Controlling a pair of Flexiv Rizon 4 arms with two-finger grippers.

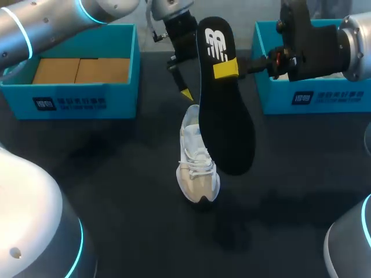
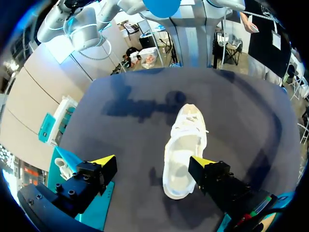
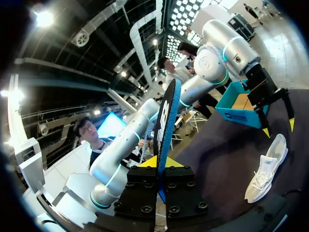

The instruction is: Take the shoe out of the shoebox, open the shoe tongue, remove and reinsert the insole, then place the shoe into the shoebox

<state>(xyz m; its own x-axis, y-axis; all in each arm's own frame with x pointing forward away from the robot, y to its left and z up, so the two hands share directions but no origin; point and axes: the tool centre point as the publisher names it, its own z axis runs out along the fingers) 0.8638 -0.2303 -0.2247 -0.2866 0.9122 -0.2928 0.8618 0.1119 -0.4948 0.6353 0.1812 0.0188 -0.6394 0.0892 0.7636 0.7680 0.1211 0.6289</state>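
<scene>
Right gripper (image 3: 161, 163) is clamped on the black insole (image 1: 223, 98) near its heel end; I see a yellow tip on each face, and the insole is held up in the air, out of the shoe. The white shoe (image 1: 198, 165) stands on its sole on the dark table (image 1: 116, 174), between the left shoebox (image 1: 75, 98) and the right shoebox (image 1: 290, 95) and outside both. Left gripper (image 2: 153, 164) hangs above the shoe's heel end, fingers spread wide, holding nothing
</scene>
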